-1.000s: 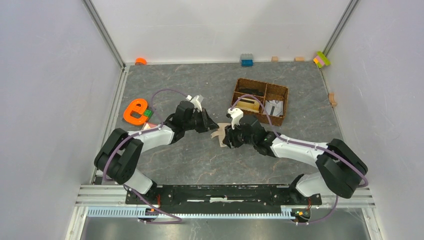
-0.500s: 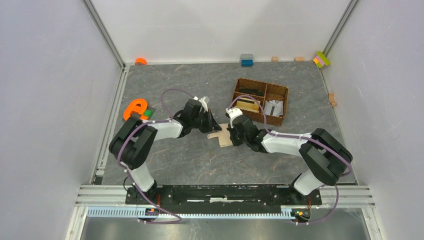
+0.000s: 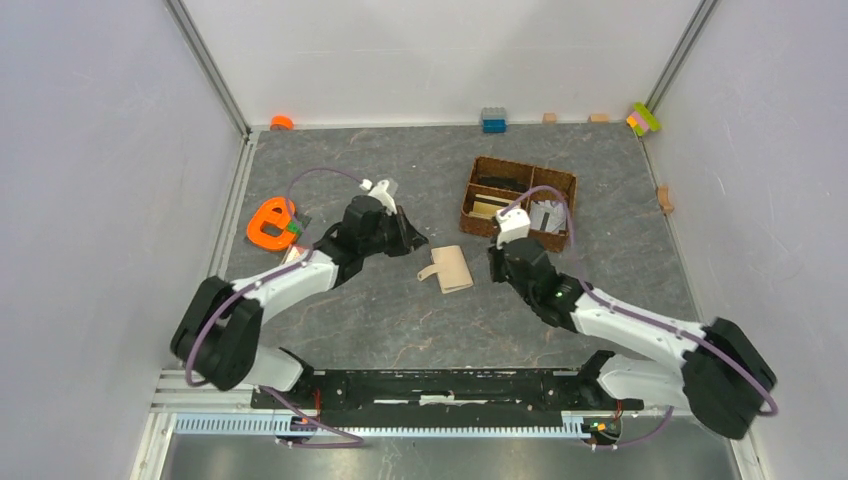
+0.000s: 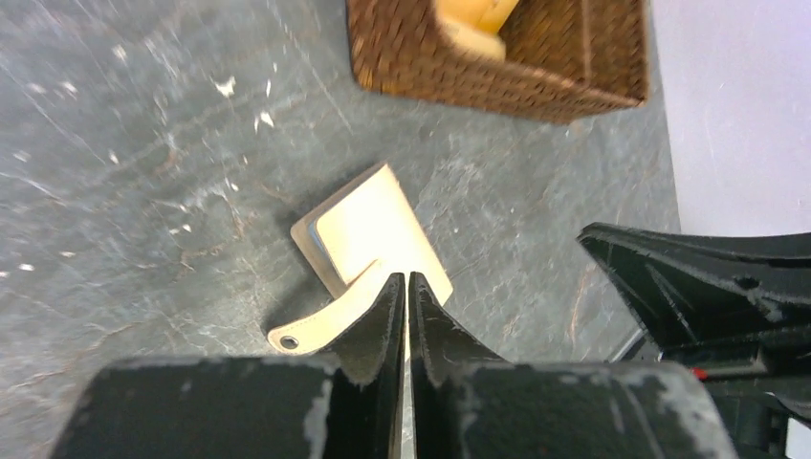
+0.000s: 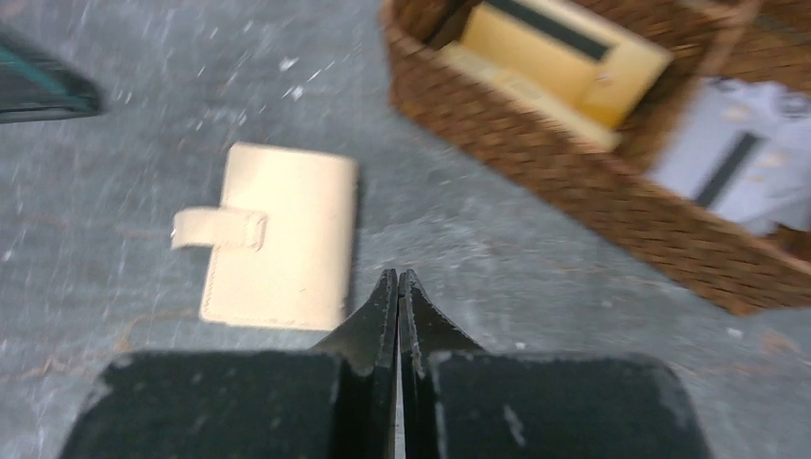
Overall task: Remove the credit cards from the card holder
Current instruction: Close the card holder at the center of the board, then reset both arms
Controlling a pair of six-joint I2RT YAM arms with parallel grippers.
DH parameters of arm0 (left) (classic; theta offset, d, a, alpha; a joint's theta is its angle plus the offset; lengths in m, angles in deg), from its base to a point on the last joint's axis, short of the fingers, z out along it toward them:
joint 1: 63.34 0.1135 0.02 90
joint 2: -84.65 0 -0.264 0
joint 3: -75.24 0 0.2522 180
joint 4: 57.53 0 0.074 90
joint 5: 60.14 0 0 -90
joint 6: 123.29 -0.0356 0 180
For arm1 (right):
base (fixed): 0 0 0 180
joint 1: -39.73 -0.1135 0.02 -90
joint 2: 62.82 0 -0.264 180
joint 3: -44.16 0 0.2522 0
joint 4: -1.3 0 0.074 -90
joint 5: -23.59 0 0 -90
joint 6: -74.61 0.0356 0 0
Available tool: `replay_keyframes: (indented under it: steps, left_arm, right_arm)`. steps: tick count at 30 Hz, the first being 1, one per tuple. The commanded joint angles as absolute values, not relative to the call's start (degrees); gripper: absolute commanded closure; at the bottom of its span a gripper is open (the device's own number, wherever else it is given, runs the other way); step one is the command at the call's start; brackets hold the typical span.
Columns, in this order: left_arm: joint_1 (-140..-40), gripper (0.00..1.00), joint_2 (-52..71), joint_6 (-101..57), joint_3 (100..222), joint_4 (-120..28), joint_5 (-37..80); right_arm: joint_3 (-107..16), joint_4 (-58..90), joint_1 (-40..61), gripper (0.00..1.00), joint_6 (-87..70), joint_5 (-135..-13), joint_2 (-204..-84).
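Evidently the opening step is not yet done: the card holder (image 3: 452,268) lies folded shut on the counter (image 3: 380,320) at mid-frame in the top view, its tab sticking out leftward, and no credit cards are in sight. Next, I judge, both arms draw back and leave the holder folded shut. The left gripper (image 3: 413,240), jaws pressed together and empty, hangs just upper left of the holder. The right gripper (image 3: 495,266), likewise closed on nothing, sits just to its right. Both arms reach in from the lower corners.

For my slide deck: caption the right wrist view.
Shut right gripper beside the folded beige card holder, wicker basket behind.
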State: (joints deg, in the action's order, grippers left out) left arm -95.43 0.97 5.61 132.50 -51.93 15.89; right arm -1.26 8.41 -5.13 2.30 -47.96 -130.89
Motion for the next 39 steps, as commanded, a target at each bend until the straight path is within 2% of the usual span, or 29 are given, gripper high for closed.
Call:
replay_keyframes:
  steps: [1, 4, 6, 10, 11, 12, 13, 14, 15, 17, 18, 24, 27, 32, 37, 39]
  left_arm:
    - [-95.3, 0.9, 8.7, 0.6, 130.4, -50.8, 24.5]
    - [-95.3, 0.79, 13.7, -1.0, 128.4, -50.0, 29.5]
    - [-95.3, 0.74, 16.4, -2.1, 126.7, -50.5, 33.9]
    - [-95.2, 0.45, 19.6, -5.0, 125.1, -50.6, 40.2]
    - [-95.2, 0.36, 20.2, -6.3, 124.8, -50.6, 41.5]
    - [-95.3, 0.32, 21.0, -7.8, 124.5, -50.6, 43.4]
    - [-95.2, 0.3, 21.5, -9.4, 124.2, -50.8, 44.5]
    - [-95.3, 0.28, 22.4, -11.4, 123.2, -51.7, 45.7]
    - [-95.2, 0.2, 23.2, -13.3, 121.9, -53.5, 46.0]
    - [-95.2, 0.01, 25.3, -16.5, 118.2, -57.9, 47.0]
    - [-95.3, 0.0, 26.1, -17.6, 117.0, -59.3, 48.0]
    - [-95.2, 0.0, 28.5, -24.6, 115.0, -60.3, 57.3]
    - [-95.1, 0.01, 25.8, -30.0, 111.0, -68.0, 57.2]
    - [-94.1, 0.04, 23.6, -32.0, 112.6, -66.6, 60.2]
    - [-92.9, 0.04, 26.7, -36.4, 108.2, -73.8, 62.0]
    - [-92.5, 0.05, 26.2, -39.3, 107.0, -74.9, 61.8]
  right_arm:
    - [3.0, 5.2, -4.8, 0.98, 1.0, -30.7, -121.5]
    - [7.0, 2.4, -4.7, 0.91, -1.5, -20.1, -115.4]
    - [9.8, 0.6, -4.1, 0.91, -3.4, -15.1, -113.0]
    - [11.5, -0.4, -1.6, 0.84, -6.8, -11.0, -112.7]
    - [12.0, -0.4, -0.8, 0.69, -7.1, -10.4, -112.8]
    - [12.7, -1.0, 0.4, 0.51, -7.7, -10.6, -112.6]
    - [14.3, -2.3, 1.3, 0.26, -8.9, -11.1, -112.0]
    - [16.0, -4.0, 2.6, 0.07, -9.2, -11.7, -111.4]
    - [18.2, -6.1, 4.3, 0.02, -10.1, -13.9, -110.4]
    - [21.5, -10.6, 7.7, 0.02, -11.6, -19.5, -109.2]
    - [22.3, -11.6, 9.1, 0.02, -11.5, -21.1, -109.1]
    - [22.2, -16.0, 15.7, 0.02, -16.7, -26.5, -115.1]
    - [23.0, -19.7, 17.4, 0.02, -20.1, -30.1, -117.3]
    - [24.3, -24.5, 19.3, 0.02, -21.6, -33.7, -120.7]
    - [39.7, -57.7, 21.2, 0.02, -27.7, -36.6, -124.4]
    - [40.3, -63.2, 21.1, 0.02, -30.0, -36.4, -128.6]
